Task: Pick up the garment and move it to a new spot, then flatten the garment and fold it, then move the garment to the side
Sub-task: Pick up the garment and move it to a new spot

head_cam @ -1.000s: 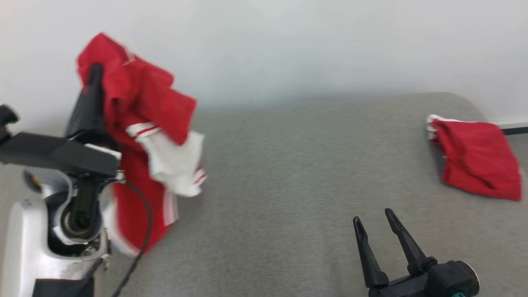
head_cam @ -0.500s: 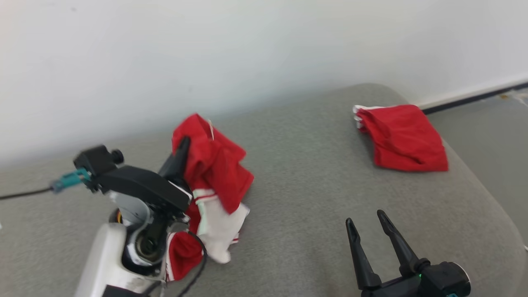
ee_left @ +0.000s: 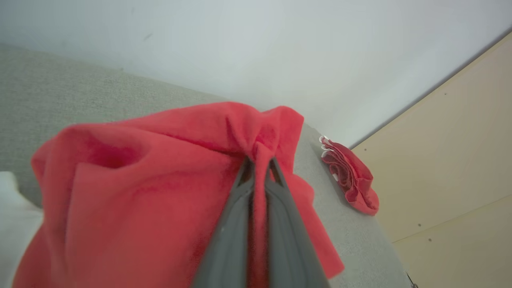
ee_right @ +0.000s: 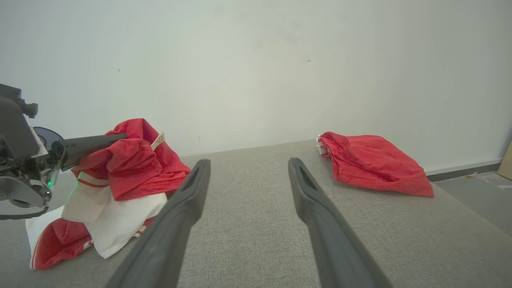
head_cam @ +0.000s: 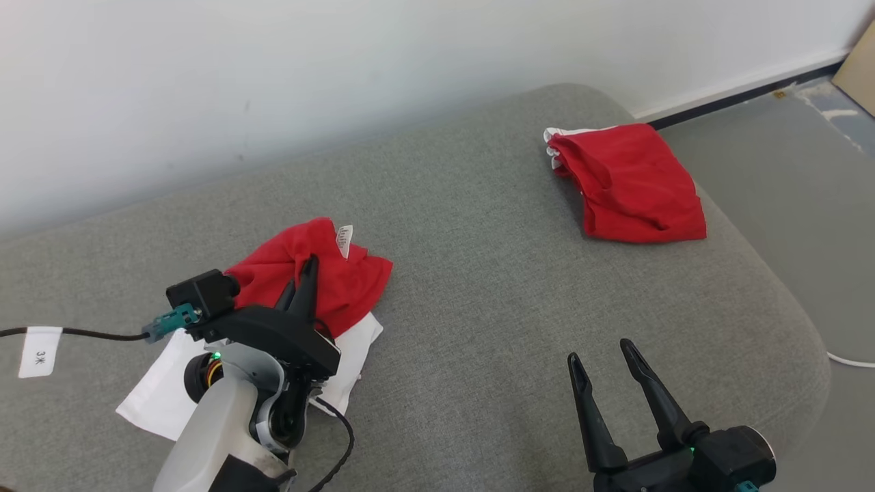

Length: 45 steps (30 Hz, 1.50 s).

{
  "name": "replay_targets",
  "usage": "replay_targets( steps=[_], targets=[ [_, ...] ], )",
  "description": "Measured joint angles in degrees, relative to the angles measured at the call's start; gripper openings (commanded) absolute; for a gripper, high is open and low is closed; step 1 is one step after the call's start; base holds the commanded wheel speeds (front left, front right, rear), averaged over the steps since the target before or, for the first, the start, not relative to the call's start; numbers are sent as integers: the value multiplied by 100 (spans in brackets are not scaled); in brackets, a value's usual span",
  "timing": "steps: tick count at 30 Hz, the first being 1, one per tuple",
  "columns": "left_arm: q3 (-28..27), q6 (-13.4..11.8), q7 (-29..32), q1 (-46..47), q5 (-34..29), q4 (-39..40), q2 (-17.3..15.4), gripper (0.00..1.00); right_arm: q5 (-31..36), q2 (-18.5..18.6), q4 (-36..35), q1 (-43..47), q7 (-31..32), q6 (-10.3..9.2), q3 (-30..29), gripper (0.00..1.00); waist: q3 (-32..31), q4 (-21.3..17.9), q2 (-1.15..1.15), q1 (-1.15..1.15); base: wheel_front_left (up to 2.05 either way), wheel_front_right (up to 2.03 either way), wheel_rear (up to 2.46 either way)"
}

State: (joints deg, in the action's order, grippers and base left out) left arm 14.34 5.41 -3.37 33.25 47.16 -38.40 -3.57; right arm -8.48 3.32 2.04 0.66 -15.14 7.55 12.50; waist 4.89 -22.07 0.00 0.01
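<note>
A crumpled red-and-white garment (head_cam: pixel 328 273) lies on the grey cushion (head_cam: pixel 478 273) at the left. My left gripper (head_cam: pixel 306 270) is shut on a pinch of its red cloth, and in the left wrist view the two fingers (ee_left: pixel 236 224) close on a red fold of the garment (ee_left: pixel 140 184). The garment's white part (ee_right: pixel 120 216) rests on the cushion below the gripper. My right gripper (head_cam: pixel 601 359) stands open and empty near the front right, its fingers (ee_right: pixel 184 208) spread apart over bare cushion.
A second red cloth (head_cam: pixel 632 181), folded, lies at the cushion's far right corner. A pale wall rises behind. Grey floor (head_cam: pixel 786 164) drops away at the right, with a beige panel (ee_left: pixel 452 160) beyond. A tagged black cable (head_cam: pixel 75 333) trails at the left.
My left gripper has come down with the garment, from hanging in the air to resting on the cushion. The head camera has swung, shifting the whole picture. The right gripper stays open.
</note>
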Motion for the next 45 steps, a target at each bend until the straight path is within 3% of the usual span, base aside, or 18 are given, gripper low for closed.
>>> replay_targets(
  steps=[2,3,4,9,14,21,30,35,41,45],
  targets=[
    [113,44,-224,87,-135,-197,2,34,20,-5,-1,3,1,0,1,100,61,1,0,0,0,0,0],
    [186,68,-354,141,-215,-266,2,73,32,-8,-2,10,0,0,2,100,76,18,0,0,0,0,0],
    [248,85,-471,191,-276,-330,7,100,45,-10,1,16,1,0,7,100,86,42,0,0,0,0,0],
    [453,125,-1009,256,-614,-434,-9,100,52,-13,33,36,1,0,18,100,19,200,1,0,0,0,0],
    [420,140,-1149,-64,-920,-86,-27,100,45,41,19,90,1,0,32,100,-212,406,0,-1,0,0,0],
    [-215,-197,-1160,-1286,-1592,1330,-68,100,14,97,-82,193,1,0,13,100,-475,817,0,-1,0,0,0],
    [-727,-415,-1161,-2643,-2348,2726,-14,100,-26,144,-124,461,0,0,-142,100,-749,1400,0,-1,0,0,0],
    [-928,-422,-1161,-3138,-2514,3250,23,100,-26,140,-157,565,1,0,-182,100,-874,1603,0,-1,0,0,0],
    [-1061,-388,-1162,-3819,-3619,3847,-10,100,-19,145,-231,660,0,0,-263,100,-1081,1750,0,-2,0,0,0],
    [-1226,-439,-1162,-4170,-3913,3982,0,100,42,152,-256,719,0,0,-282,100,-1129,1779,-1,-2,0,0,0]
  ],
)
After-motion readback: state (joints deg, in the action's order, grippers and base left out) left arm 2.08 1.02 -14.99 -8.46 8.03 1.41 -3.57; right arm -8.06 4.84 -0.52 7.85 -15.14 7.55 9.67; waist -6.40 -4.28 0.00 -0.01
